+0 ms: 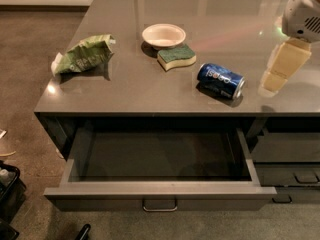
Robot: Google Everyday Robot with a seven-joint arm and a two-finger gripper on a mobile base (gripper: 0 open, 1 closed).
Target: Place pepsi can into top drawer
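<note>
Lying sideways on the desk [125, 91]: pepsi can [220, 80] — claw [272, 83] near its right, not touching, grip impossible to tell; top drawer [160, 191] pulled open below

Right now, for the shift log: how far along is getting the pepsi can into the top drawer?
Done: the top drawer stands open. In hand: the claw hovers at the picture's right, apart from the pepsi can. Left: the can lies sideways on the counter; gripping it and placing it in the drawer remain.
</note>
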